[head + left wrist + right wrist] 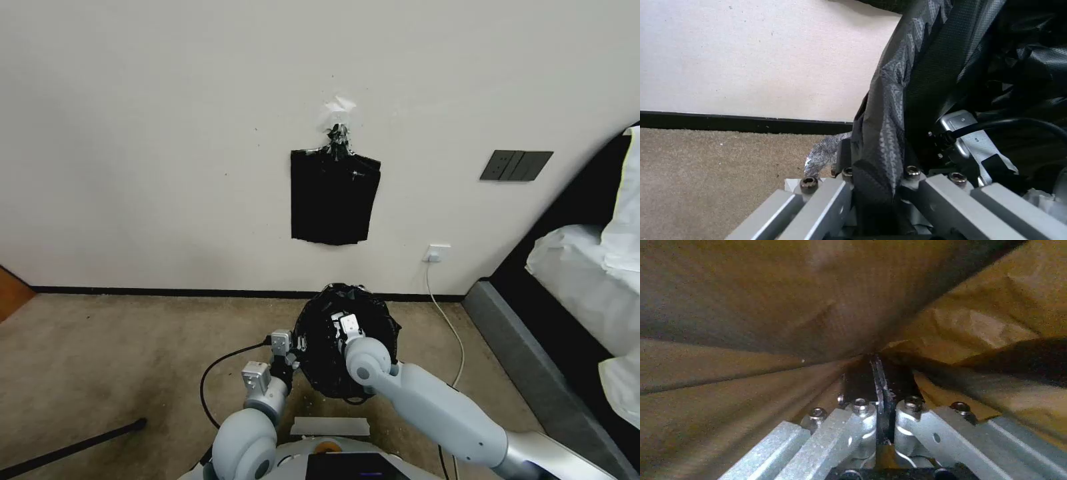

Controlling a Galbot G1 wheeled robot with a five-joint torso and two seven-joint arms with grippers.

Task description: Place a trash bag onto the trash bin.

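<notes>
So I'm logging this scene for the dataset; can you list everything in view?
trash bag: one, black, spread open by the wall, pinched by both hands
bundle of bags: one, black, hung on the wall
switch plate: one, dark grey, wall, right
wall outlet: one, white, low on wall, white cord plugged in
bed: one, white bedding, far right
carpet: tan floor
left hand: shut on bag's edge
right hand: shut on bag film, inside the bag
</notes>
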